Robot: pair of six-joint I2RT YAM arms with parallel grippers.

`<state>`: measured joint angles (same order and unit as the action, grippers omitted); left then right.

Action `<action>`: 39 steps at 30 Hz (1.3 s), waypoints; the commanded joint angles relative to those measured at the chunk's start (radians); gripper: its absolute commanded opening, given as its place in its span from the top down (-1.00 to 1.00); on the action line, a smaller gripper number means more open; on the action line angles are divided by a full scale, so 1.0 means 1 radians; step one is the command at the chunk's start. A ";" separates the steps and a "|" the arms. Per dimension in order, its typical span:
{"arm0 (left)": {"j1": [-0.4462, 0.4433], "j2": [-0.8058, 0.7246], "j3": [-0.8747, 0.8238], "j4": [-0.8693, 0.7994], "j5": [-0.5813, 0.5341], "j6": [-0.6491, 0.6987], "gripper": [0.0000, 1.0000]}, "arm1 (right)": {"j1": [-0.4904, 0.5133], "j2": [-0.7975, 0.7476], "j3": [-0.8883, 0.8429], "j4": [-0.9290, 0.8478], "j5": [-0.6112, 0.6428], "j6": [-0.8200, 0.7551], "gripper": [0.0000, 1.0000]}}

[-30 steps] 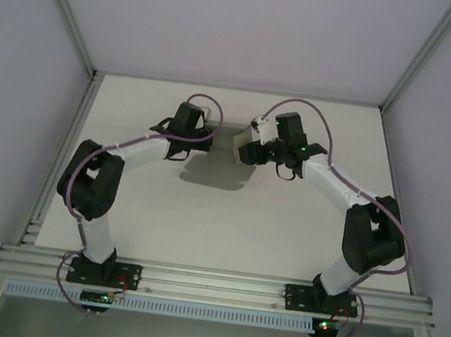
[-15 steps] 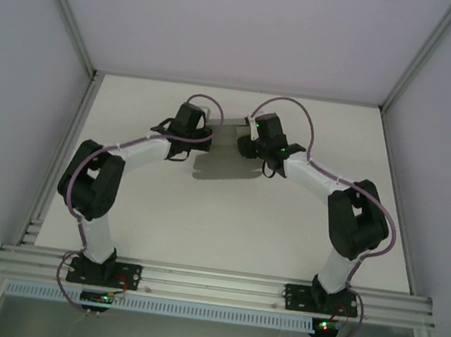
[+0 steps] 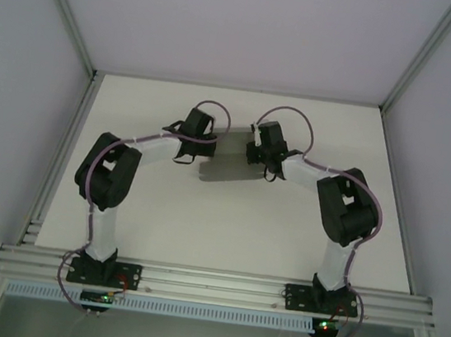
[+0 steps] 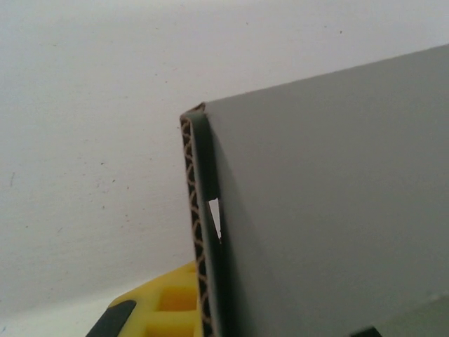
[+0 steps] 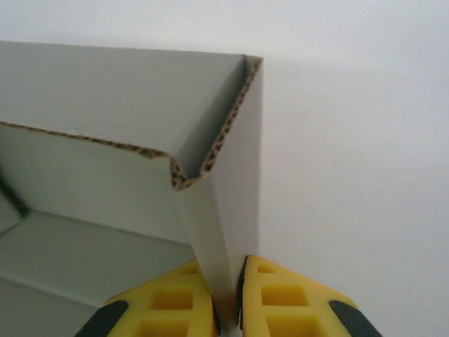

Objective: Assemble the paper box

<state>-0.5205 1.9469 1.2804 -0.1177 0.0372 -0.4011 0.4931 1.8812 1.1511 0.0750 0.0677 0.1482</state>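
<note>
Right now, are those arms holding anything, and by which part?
Yes, the grey paper box: the right tool pinches one side wall, the left tool the opposite wall.

The paper box is on the far half of the surface, about midway across. The left pincer is at the box's left end and the right pincer at its right end, so the box lies between them. In the right wrist view, one upright wall of the box stands between the two fingers, touched on both sides, with the box's hollow to the left of that wall. In the left wrist view, one finger sits just left of the box's edge.
</note>
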 commanded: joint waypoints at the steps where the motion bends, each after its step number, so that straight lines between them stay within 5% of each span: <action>1: -0.043 0.006 0.030 -0.044 0.125 0.024 1.00 | 0.016 0.035 -0.008 -0.012 0.250 0.059 0.81; 4: -0.049 0.006 0.037 -0.061 0.104 0.027 1.00 | 0.050 0.071 0.067 -0.135 0.467 0.112 0.86; 14: -0.058 -0.002 0.053 -0.083 0.078 0.020 1.00 | 0.066 0.153 0.175 -0.343 0.676 0.294 0.78; 18: -0.061 -0.001 0.056 -0.089 0.078 0.024 1.00 | 0.045 0.129 0.117 -0.226 0.586 0.260 0.60; 25: -0.063 -0.011 0.045 -0.082 0.078 0.043 1.00 | -0.060 0.013 -0.068 0.073 0.175 0.168 0.39; 33: -0.066 -0.009 0.050 -0.091 0.070 0.038 1.00 | -0.044 -0.013 -0.053 0.043 0.266 0.097 0.38; 39: -0.067 -0.004 0.064 -0.082 0.047 0.014 1.00 | 0.003 -0.087 -0.054 0.030 0.183 0.008 -0.11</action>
<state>-0.5797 1.9526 1.3178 -0.1658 0.0383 -0.3943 0.4816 1.8671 1.0878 0.1059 0.2649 0.2169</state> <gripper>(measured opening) 0.081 0.520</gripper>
